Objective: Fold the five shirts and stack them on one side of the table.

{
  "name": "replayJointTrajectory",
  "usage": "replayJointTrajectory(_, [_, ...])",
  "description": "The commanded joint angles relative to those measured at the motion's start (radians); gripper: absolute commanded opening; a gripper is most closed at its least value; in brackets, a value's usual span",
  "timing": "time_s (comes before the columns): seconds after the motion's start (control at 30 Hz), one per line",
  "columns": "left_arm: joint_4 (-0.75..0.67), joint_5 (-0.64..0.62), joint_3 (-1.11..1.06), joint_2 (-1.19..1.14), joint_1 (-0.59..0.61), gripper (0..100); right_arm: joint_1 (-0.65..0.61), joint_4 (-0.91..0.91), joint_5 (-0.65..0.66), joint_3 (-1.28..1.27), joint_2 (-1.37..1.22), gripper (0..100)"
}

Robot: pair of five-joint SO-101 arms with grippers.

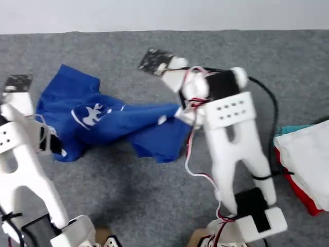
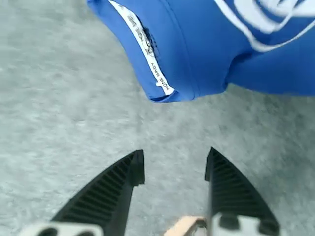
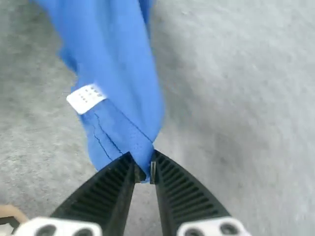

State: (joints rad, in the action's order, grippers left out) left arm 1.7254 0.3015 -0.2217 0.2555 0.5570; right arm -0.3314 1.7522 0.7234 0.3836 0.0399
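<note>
A crumpled blue shirt point(image 1: 118, 123) with a white print lies left of centre on the grey table point(image 1: 288, 67). My right gripper point(image 3: 142, 169) is shut on a bunched edge of the blue shirt point(image 3: 113, 73), near a small white tag point(image 3: 86, 97); from above, this right gripper point(image 1: 184, 114) holds the shirt's right end slightly raised. My left gripper point(image 2: 174, 162) is open above bare table, a short way from the blue shirt's sleeve end with its label strip. In the high view the left gripper point(image 1: 54, 145) sits at the shirt's lower left corner.
A stack of folded shirts point(image 1: 308, 159), white on top with teal and red beneath, lies at the right edge. Both arm bases stand along the near edge. Grey table surface stretches open behind and in front of the blue shirt.
</note>
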Motion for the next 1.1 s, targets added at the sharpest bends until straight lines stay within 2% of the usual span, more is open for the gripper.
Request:
replayJointTrajectory(0.0, [0.020,-0.005,-0.048,0.026,-0.075,21,0.102,0.031,0.008,0.051,0.064,1.0])
replayJointTrajectory(0.17, [-0.023,0.049,-0.176,0.026,-0.276,21,0.143,0.033,0.008,0.049,0.065,1.0])
replayJointTrajectory(0.3, [-0.146,0.077,-0.262,0.025,-0.414,21,0.134,0.035,0.006,0.049,0.064,1.0])
replayJointTrajectory(0.43, [-0.269,0.077,-0.311,-0.015,-0.491,21,0.131,0.036,0.006,0.031,0.067,1.0])
replayJointTrajectory(0.6, [-0.405,0.075,-0.298,-0.229,-0.500,21,0.131,0.038,0.006,-0.014,0.073,1.0])
replayJointTrajectory(0.73, [-0.457,0.080,-0.222,-0.402,-0.491,21,0.133,0.038,0.006,-0.018,0.073,1.0])
replayJointTrajectory(0.97, [-0.408,0.075,-0.005,-0.583,-0.489,21,0.133,0.038,0.005,-0.018,0.073,1.0])
replayJointTrajectory(1.07, [-0.407,0.078,0.056,-0.618,-0.489,13,0.134,0.038,0.005,-0.018,0.073,1.0])
